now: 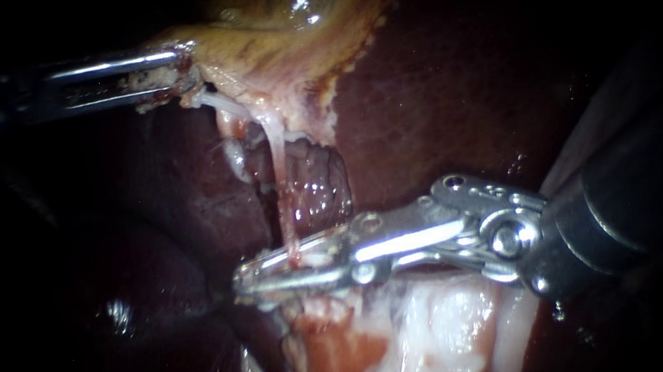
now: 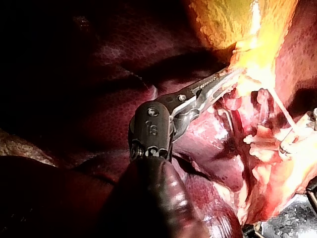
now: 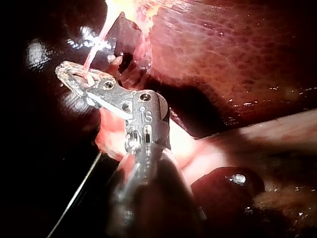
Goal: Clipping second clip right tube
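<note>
The yellowish gallbladder (image 1: 278,37) hangs at the top, and my left instrument (image 1: 178,77) is shut on its lower left edge, holding it up. From that edge a thin pale tube (image 1: 279,173) runs straight down. My right instrument (image 1: 249,277) lies across the tube's lower end, its two long jaws closed from both sides on the tube, their tips meeting beyond it. In the right wrist view the tube (image 3: 94,57) passes through the slot of the right instrument (image 3: 69,77). The left wrist view shows the left instrument (image 2: 218,82) biting the gallbladder (image 2: 223,20).
Dark red liver (image 1: 447,89) fills the background on the right and behind the tube. Pale whitish and pink tissue (image 1: 445,324) lies under the right instrument. A knob of glistening reddish tissue (image 1: 312,179) sits just right of the tube.
</note>
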Robot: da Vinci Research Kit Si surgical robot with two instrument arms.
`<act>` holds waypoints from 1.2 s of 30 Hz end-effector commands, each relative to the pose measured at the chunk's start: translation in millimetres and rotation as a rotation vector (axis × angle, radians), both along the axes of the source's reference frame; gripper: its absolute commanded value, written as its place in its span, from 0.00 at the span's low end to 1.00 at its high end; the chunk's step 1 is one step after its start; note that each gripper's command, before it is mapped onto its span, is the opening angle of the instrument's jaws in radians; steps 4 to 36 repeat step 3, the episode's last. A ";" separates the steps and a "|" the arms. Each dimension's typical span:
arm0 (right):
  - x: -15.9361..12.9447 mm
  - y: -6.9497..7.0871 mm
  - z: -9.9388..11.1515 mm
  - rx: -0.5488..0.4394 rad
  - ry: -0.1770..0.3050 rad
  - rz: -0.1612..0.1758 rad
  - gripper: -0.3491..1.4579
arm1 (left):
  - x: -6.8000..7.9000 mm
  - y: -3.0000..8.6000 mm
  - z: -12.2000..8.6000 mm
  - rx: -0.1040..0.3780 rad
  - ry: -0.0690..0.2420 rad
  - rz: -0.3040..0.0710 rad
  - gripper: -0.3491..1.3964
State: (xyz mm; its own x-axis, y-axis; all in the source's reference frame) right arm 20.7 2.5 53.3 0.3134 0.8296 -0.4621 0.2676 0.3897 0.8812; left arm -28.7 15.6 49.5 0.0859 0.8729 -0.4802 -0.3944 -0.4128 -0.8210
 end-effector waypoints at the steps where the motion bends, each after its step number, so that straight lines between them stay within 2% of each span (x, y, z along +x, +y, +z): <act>1: 0.0 0.0 0.1 0.000 0.000 0.000 0.00 | 0.0 0.0 0.1 0.000 0.000 0.000 0.00; 36: 0.0 0.1 0.2 0.000 0.000 0.000 0.00 | -0.1 0.0 0.1 0.000 0.000 0.000 0.00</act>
